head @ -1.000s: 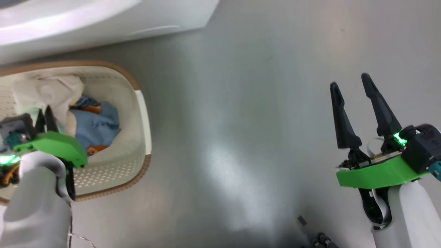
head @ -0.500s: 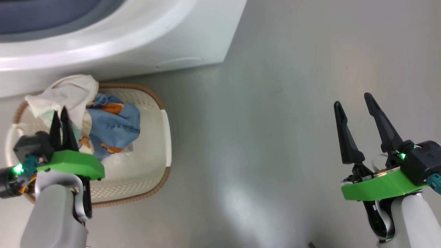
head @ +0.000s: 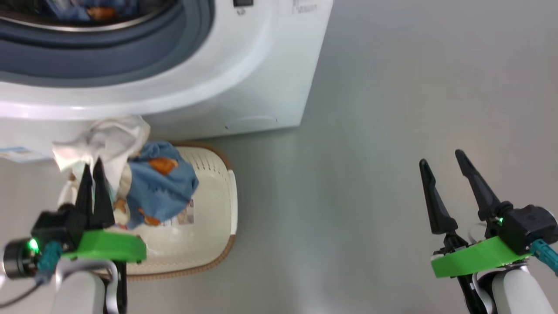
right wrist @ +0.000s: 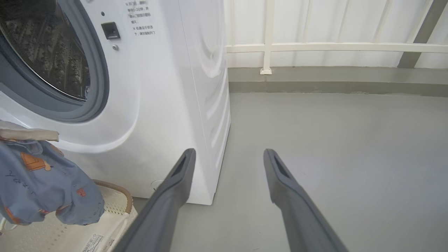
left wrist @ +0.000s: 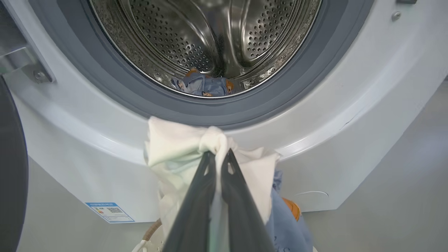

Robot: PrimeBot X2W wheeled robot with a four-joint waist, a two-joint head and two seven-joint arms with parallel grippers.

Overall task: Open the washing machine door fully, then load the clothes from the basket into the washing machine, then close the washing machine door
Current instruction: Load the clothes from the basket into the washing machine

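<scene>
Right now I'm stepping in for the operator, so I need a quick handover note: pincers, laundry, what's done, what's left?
Left pincer: shut on the white cloth; light blue fabric hangs with it above the basket, in front of the washing machine.
Right pincer: open, holding nothing, over the floor.
Done: washing machine door open; one blue piece lies in the drum.
Left: put the held bundle into the drum, check the basket for more, close the door.
</scene>
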